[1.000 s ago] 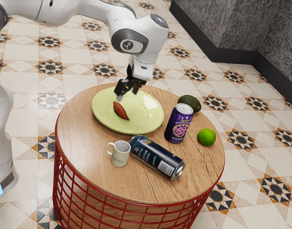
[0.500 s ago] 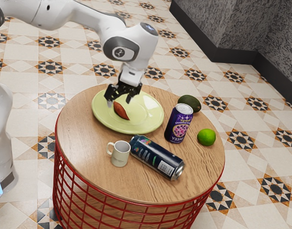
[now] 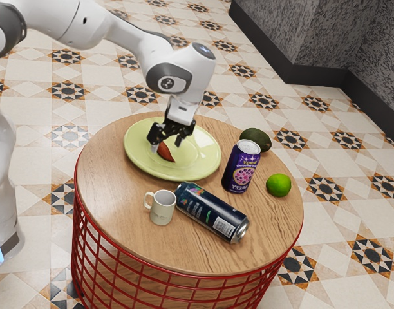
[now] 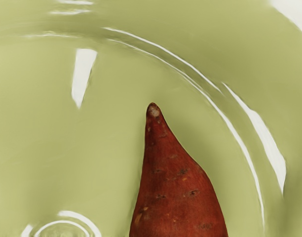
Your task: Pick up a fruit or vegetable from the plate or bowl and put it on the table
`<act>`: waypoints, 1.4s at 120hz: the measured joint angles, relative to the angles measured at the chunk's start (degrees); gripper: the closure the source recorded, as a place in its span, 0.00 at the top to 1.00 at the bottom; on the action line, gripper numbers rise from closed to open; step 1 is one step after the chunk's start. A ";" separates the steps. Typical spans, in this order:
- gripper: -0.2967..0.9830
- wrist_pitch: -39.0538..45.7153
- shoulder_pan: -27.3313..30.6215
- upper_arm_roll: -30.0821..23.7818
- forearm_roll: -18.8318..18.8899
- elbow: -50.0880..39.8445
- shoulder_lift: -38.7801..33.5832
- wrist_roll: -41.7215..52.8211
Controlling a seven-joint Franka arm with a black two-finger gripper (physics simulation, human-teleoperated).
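Left of centre in the exterior view, the sweet potato (image 3: 165, 153) lies on the green plate (image 3: 200, 156), beneath the parted jaws. Its long axis slants from upper left to lower right; the grip should close across its width.

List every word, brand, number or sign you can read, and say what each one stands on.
"EEY": apparent end of the large lettering low on the purple can; its first letters and the smaller lines above are too blurred.
Dark can lying on its side: print and a barcode label, too small to read.
Mug: faint print, too small.
Arm: round emblem, no readable letters.
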 joint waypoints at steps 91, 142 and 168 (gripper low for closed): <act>0.81 2.81 -0.07 0.09 -0.37 -0.38 1.89 0.96; 0.61 3.37 -0.43 0.10 -0.06 -0.19 1.52 1.10; 0.36 3.45 -2.77 -0.01 0.77 2.35 -1.25 1.25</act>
